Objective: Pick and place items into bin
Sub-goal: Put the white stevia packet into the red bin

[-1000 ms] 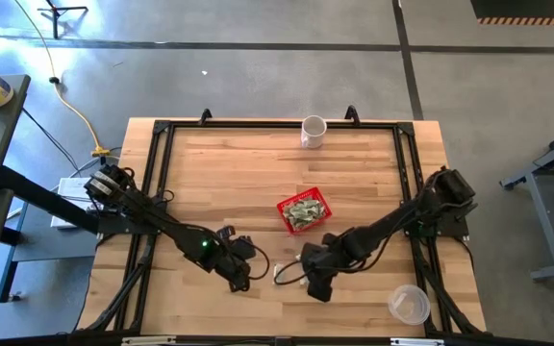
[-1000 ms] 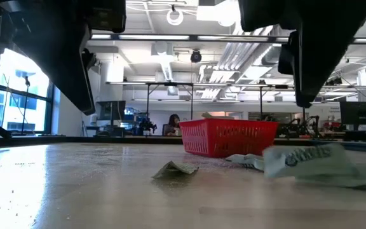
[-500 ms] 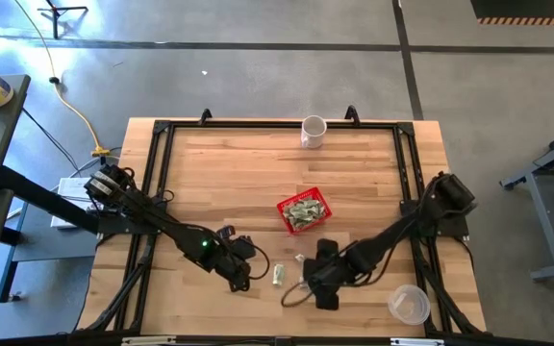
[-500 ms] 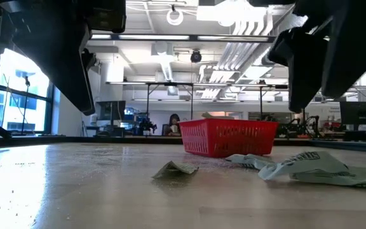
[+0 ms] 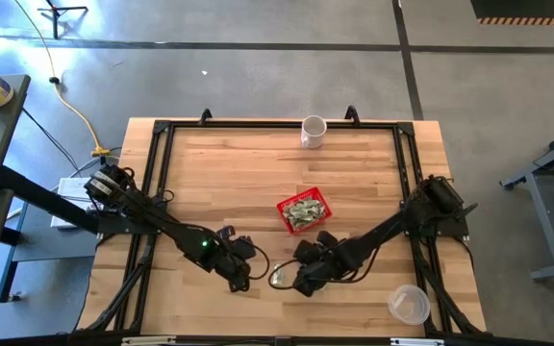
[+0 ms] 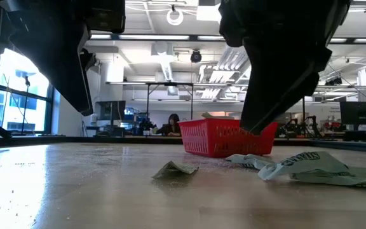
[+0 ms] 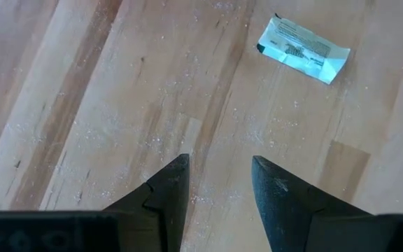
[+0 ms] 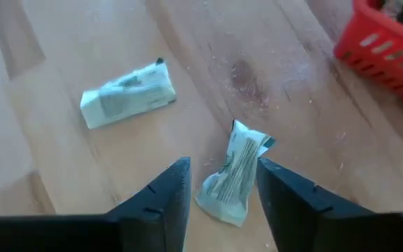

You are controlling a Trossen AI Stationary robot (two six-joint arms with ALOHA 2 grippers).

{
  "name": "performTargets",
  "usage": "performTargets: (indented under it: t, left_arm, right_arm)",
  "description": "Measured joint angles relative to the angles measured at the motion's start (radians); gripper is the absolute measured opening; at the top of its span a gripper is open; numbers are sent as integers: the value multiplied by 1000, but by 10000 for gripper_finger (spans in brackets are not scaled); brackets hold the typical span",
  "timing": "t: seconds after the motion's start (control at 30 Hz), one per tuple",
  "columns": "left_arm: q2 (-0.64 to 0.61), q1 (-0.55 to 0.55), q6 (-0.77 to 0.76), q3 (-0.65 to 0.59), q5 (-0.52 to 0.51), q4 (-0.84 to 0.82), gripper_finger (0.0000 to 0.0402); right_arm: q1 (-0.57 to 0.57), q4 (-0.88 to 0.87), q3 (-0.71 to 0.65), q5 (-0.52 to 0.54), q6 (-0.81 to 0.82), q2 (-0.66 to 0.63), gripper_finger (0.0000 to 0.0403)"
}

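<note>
Three loose pale green-and-white paper pieces (image 5: 278,276) lie flat on the wooden table, one between my grippers and the others at or under my right one. In the right wrist view one piece (image 8: 234,175) lies between my open right gripper's (image 8: 220,187) fingers, apart from both, and another piece (image 8: 127,96) lies farther off. My right gripper (image 5: 299,281) hovers over one of them, just right of another. My left gripper (image 5: 243,277) waits open to their left, and its wrist view shows one piece (image 7: 303,49) ahead of it. The red basket (image 5: 304,211) stands beyond, with several pieces inside.
A white mug (image 5: 314,131) stands at the table's far edge. A clear plastic cup (image 5: 409,304) sits near the near right corner. Black frame rails run along the table's left and right sides. The low view shows the pieces (image 6: 310,166) (image 6: 175,169) in front of the basket (image 6: 227,137).
My right gripper swung a little toward the near right edge, then came back left and toward the far edge, over the loose pieces. In the low view the right-hand piece, raised and blurred a second ago, now lies spread flat on the table. My left arm kept still.
</note>
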Motion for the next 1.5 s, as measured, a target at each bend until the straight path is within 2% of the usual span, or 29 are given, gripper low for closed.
performTargets:
  t: [0.33,0.5,0.57,0.67,0.73,0.83,0.87,0.9,1.03,1.17,1.23,1.3,1.5]
  left_arm:
    - [0,0,10,0,9,-12,188]
    - [0,0,10,0,8,-35,188]
    - [0,0,10,0,8,-35,188]
    - [0,0,10,0,8,-35,188]
    - [0,0,14,0,8,-34,188]
    - [0,0,28,0,8,-31,188]
    - [0,2,29,0,8,-29,188]
    - [0,6,30,0,8,-29,188]
    - [0,21,37,0,4,-17,188]
    - [0,37,55,0,21,26,188]
    - [0,51,28,0,47,45,188]
    - [9,82,-33,0,101,84,188]
    - [62,179,-147,-1,222,236,198]
  right_arm:
    - [-2,13,0,2,80,67,253]
    - [-16,-20,1,28,79,94,256]
    - [-25,-46,2,21,79,95,238]
    - [-41,-83,4,25,78,95,186]
    - [-63,-82,3,-9,52,94,137]
    - [-105,-43,2,-144,-19,70,45]
    - [-114,-35,-1,-152,-41,55,24]
    - [-119,-36,-1,-138,-63,35,13]
    - [-160,-111,38,-19,-108,-88,25]
    - [-233,-227,39,127,-172,-172,5]
    - [-280,-237,36,159,-211,-187,14]
    - [-328,-221,34,146,-260,-186,41]
    - [-425,-138,34,-12,-339,-179,179]
